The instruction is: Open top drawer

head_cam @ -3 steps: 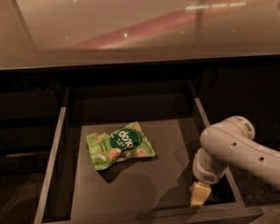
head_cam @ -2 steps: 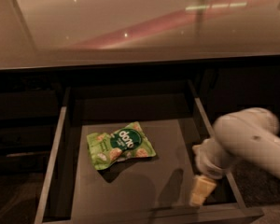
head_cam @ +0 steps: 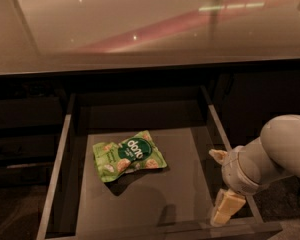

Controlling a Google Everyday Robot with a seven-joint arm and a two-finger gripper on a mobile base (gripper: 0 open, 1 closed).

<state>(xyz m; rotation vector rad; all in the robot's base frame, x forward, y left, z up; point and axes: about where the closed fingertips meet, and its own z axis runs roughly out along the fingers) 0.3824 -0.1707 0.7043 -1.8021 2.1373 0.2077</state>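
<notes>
The top drawer (head_cam: pixel 54 184) stands pulled out below the counter, its grey floor and pale side rails showing. Only the top edge of its front shows at the bottom of the view, and the handle is hidden. My gripper (head_cam: pixel 221 181) hangs over the drawer's right rail near the front corner, on the end of the white arm (head_cam: pixel 270 156) that comes in from the right. Its pale fingers are spread apart, one fingertip (head_cam: pixel 217 155) higher and one (head_cam: pixel 226 207) low by the front. Nothing is between them.
A green snack bag (head_cam: pixel 129 155) lies flat on the drawer floor, left of centre. The glossy counter top (head_cam: pixel 150 29) overhangs the drawer's back. Dark cabinet fronts flank the drawer on both sides.
The arm has drawn back to the right and its wrist has turned, so a second fingertip now shows above the first. The drawer and the bag have stayed put.
</notes>
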